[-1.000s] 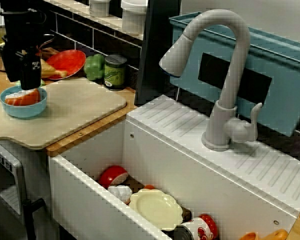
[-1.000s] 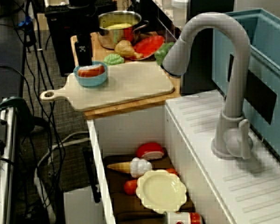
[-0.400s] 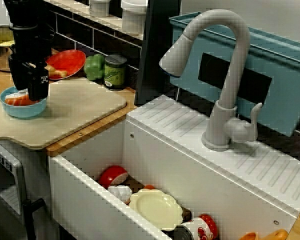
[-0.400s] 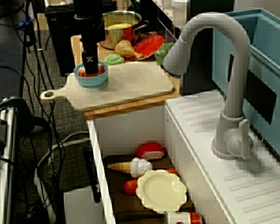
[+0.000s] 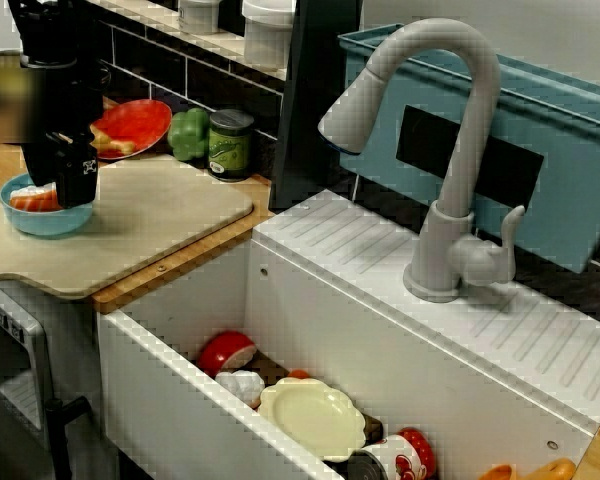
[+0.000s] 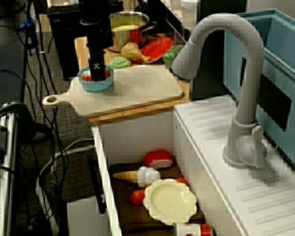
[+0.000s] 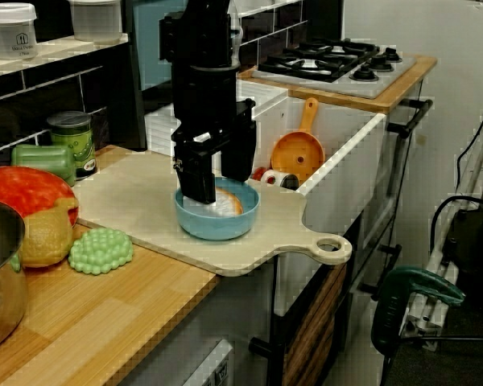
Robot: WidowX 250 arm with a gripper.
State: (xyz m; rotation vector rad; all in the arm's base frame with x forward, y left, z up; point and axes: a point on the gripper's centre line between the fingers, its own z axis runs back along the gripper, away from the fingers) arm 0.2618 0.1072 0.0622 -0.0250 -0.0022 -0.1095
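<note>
Now the gripper has come across and down into the blue bowl on the cutting board, jaws spread wide and holding nothing, straddling the orange-and-white piece of food lying ungrasped inside.

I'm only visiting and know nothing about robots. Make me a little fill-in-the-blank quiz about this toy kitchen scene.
1. The gripper hangs over a bowl whose colour is ___.
2. That bowl stands on a pale ___ with a hole in its handle.
3. The cream plate lies inside the ___.
Missing words: blue; cutting board; sink.
</note>
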